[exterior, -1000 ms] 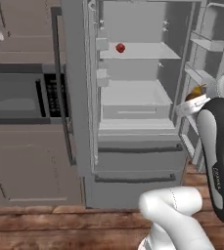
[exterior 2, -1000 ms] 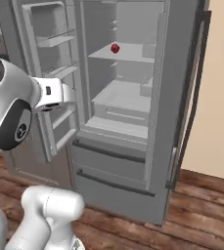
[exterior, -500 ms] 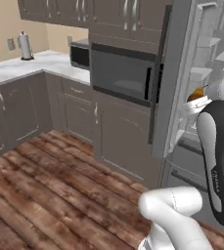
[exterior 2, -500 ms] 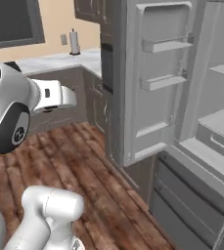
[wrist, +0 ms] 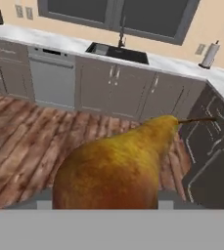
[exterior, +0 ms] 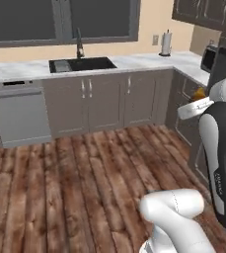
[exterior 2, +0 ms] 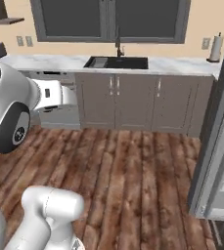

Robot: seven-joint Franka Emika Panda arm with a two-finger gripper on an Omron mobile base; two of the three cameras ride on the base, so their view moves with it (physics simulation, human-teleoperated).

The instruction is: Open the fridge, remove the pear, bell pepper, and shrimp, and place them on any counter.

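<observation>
A big yellow-brown pear [wrist: 114,165] with a thin stem sits right in front of the hand camera and hides the fingertips. My gripper [exterior: 197,102] is shut on the pear [exterior: 199,93], which shows as an orange-yellow spot at the hand, held in the air above the wood floor. The grey edge of the fridge's open door [exterior 2: 215,146] stands at the right of the right base view. The bell pepper, the shrimp and the island counter are out of view.
A white marble worktop [exterior: 134,61] with a black sink [exterior: 83,64] and faucet runs along the far wall over grey cabinets and a dishwasher [exterior: 19,116]. A paper towel roll [exterior: 166,44] stands at its right corner. Wood floor [exterior: 75,178] lies between.
The whole picture has swung left from the open fridge, past the microwave, to the sink wall, so the base has turned. The pear stays in the gripper.
</observation>
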